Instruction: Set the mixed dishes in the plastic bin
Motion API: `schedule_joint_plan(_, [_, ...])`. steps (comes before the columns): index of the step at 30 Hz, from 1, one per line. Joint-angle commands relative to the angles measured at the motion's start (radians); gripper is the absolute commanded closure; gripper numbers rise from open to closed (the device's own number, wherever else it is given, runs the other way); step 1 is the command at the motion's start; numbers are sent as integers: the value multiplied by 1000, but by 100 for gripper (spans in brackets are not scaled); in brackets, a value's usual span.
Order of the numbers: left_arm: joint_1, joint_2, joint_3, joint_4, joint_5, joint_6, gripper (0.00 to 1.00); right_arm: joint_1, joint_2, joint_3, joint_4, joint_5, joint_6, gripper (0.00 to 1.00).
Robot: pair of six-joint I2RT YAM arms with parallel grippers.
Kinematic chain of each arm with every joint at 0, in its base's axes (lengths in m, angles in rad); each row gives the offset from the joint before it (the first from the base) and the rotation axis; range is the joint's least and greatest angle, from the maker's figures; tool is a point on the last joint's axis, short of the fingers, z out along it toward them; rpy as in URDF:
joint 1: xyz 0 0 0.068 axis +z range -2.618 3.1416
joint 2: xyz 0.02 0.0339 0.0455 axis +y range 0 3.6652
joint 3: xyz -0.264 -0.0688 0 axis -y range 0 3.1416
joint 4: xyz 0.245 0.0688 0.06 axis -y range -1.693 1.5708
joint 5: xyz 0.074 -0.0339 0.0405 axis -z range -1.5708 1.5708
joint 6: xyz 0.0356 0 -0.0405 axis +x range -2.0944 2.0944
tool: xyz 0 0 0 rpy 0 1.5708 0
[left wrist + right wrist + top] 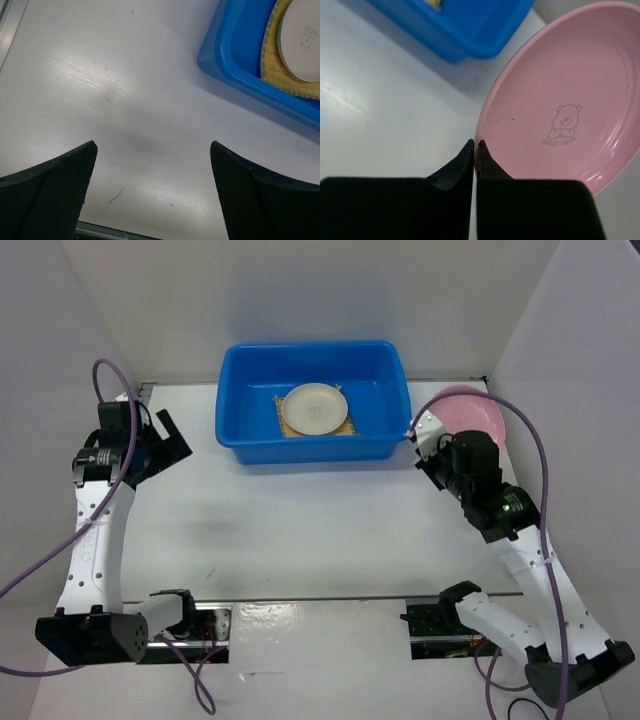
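Observation:
The blue plastic bin [240, 420] stands at the back middle of the table. In it lies the tan bamboo mat [283, 425] with the cream round plate [315, 408] on top; both also show in the left wrist view, mat [280, 75] and plate [302, 45]. My right gripper [475, 143] is shut on the near rim of the pink round plate [560, 100], held tilted just right of the bin's right end [470, 412]. My left gripper [152, 145] is open and empty over bare table left of the bin. The small clear cup is out of view.
White walls close in the table at the back, left and right. The bin's near left corner [210, 60] lies ahead and right of my left gripper. Purple cables loop off both arms.

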Motion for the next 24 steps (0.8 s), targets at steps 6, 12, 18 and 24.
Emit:
schedule_joint_plan(6, [32,-24,-52,56,102,13,0,58,429,381,304,-163,-59,100])
schedule_joint_plan(12, [32,-44,-64,14,102,4,0,160,756,690,280,-251,-136,100])
schedule_joint_plan(18, [32,-72,-93,-22,58,13,0,196,1131,1009,220,-315,-145,100])
schedule_joint_plan(24, [32,-61,-112,-31,6,24,0,226,1596,1577,-22,-304,-145,100])
